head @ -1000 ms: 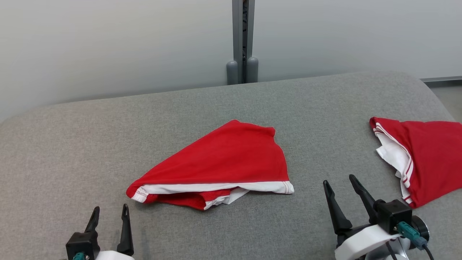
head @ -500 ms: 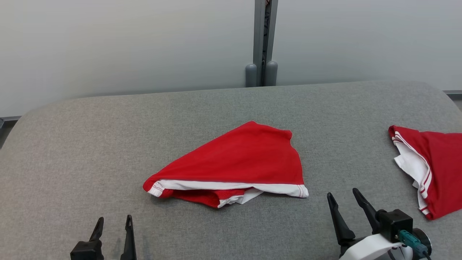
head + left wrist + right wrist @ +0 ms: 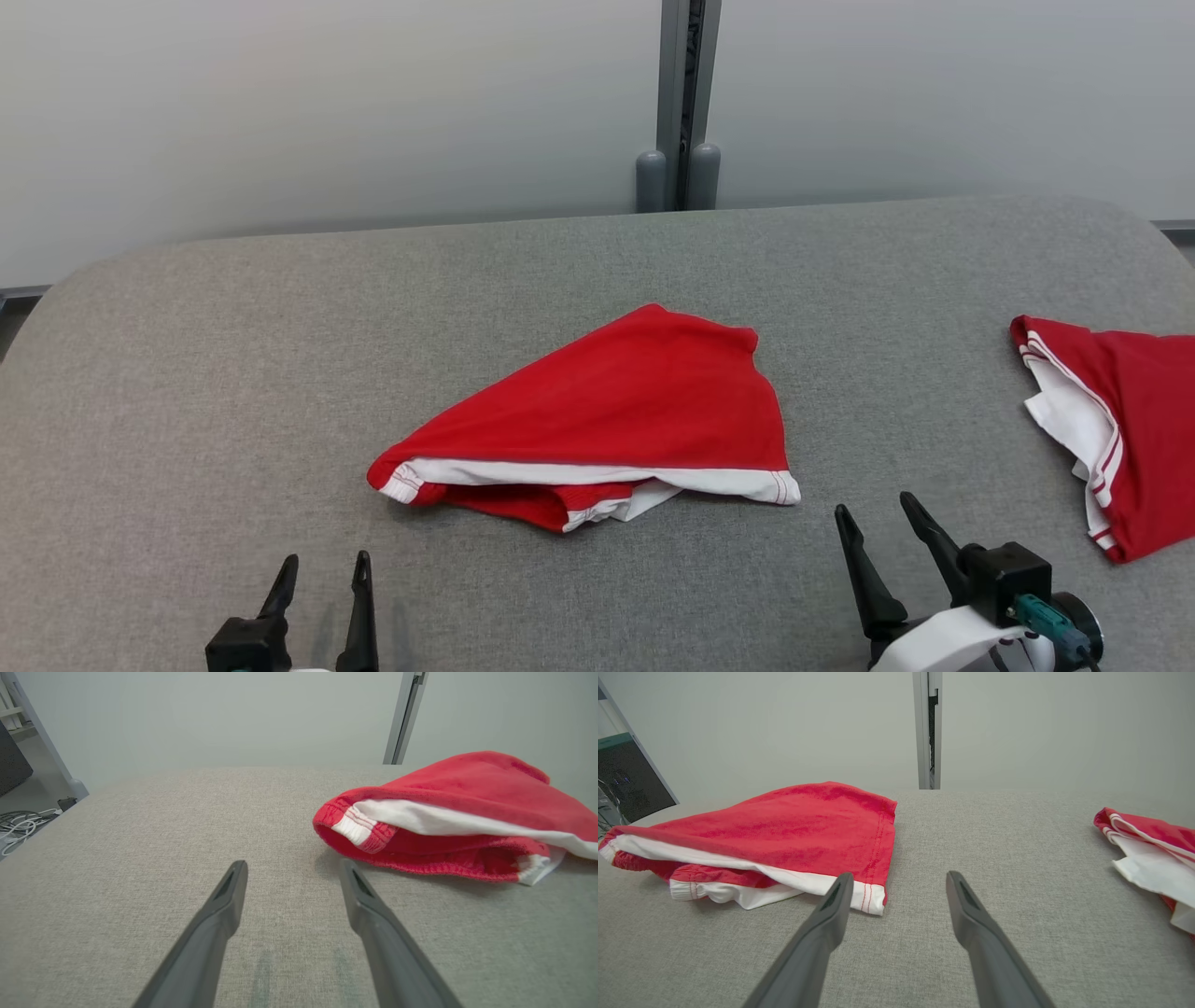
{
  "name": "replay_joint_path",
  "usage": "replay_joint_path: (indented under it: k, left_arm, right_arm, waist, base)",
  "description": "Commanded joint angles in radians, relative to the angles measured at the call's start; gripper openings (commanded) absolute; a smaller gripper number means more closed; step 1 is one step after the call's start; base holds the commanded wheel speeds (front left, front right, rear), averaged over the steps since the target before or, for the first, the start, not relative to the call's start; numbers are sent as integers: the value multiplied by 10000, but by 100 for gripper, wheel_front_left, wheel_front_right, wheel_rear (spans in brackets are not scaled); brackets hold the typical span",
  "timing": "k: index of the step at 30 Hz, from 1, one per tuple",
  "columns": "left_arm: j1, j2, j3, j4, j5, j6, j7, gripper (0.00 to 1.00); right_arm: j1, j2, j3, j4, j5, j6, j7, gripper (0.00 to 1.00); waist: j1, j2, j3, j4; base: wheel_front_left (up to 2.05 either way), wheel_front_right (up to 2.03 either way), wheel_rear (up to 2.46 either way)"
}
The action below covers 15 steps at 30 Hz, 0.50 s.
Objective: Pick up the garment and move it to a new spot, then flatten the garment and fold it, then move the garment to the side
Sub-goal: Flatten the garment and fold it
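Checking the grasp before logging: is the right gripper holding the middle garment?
No, the right gripper stands open, short of the middle garment and not touching it.

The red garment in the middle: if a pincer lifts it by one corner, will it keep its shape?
The red garment will probably droop: its layers sag in soft folds. It looks thin and light. Pushed, it would likely bunch on the textured grey surface rather than slide.

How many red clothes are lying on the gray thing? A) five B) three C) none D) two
D: one red garment lies in the middle of the gray surface, and a second red garment lies at its right side.
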<state>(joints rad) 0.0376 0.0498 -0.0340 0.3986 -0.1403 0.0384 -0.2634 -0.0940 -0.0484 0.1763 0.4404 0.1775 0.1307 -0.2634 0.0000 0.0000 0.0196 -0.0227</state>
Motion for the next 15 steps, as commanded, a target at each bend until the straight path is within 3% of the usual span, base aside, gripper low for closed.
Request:
replay_joint_path:
  k: [1,15]
  left_arm:
    - [-120,28,-37,-26,-56,-58,-10,100]
    - [-1411,32,-903,154,-1492,-803,-10,100]
  right_arm:
    - [-131,-54,41,51,30,-1,-13,100]
    - [-989,-54,413,85,-54,-1,-13,100]
  waist:
    - [0,0,53,-2]
    - [0,0,1406,81]
  base:
    - [0,0,0]
    - [0,0,0]
